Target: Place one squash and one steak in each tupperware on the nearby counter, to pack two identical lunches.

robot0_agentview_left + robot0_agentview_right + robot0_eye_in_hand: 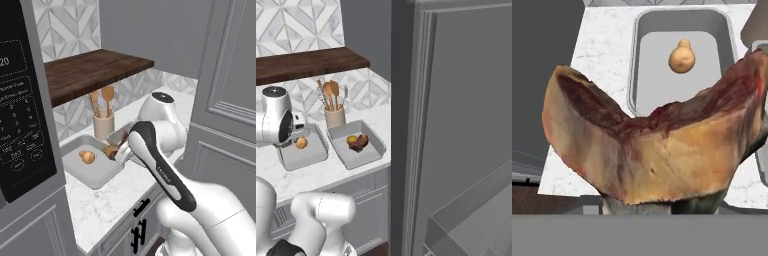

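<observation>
My gripper (657, 204) is shut on a large reddish-brown steak (657, 155), which hangs above the left tupperware (657, 87). That grey container holds an orange squash (682, 56). In the left base view the steak (110, 151) hangs at the gripper (120, 150), over the tupperware (97, 176) and next to the squash (87, 157). In the right base view the left tupperware (303, 156) holds the squash (301, 143). The right tupperware (363, 156) holds a yellow squash (351, 139) and a second steak (360, 143). The steak hides my fingertips.
A beige utensil cup (103, 125) with wooden spoons stands behind the containers under a dark wooden shelf (90, 72). A black microwave (20, 100) borders the white counter (110, 200) on the left. A tall grey cabinet (456, 125) rises on the right.
</observation>
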